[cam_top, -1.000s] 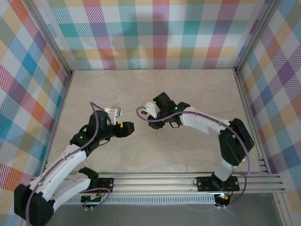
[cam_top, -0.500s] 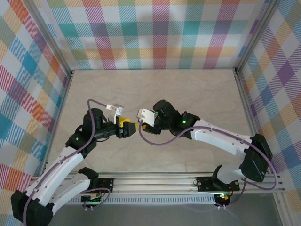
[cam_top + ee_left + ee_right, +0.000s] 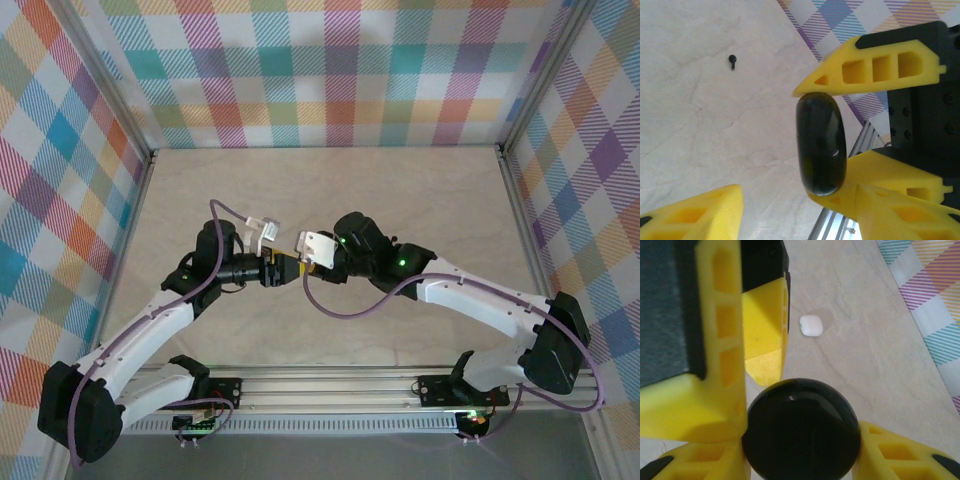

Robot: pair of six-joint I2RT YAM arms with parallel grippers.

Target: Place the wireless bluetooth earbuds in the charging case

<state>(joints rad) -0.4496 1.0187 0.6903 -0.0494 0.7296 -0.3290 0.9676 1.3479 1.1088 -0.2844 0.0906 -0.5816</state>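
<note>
Black case (image 3: 821, 142) pinched in right gripper (image 3: 801, 445), left gripper (image 3: 800, 212) jaws spread; left wrist: black earbud (image 3: 732, 61); right wrist: white case (image 3: 811, 325).

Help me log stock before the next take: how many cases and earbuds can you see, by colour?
Black charging case: 1
White charging case: 1
Black earbud: 1
Total: 3
</note>
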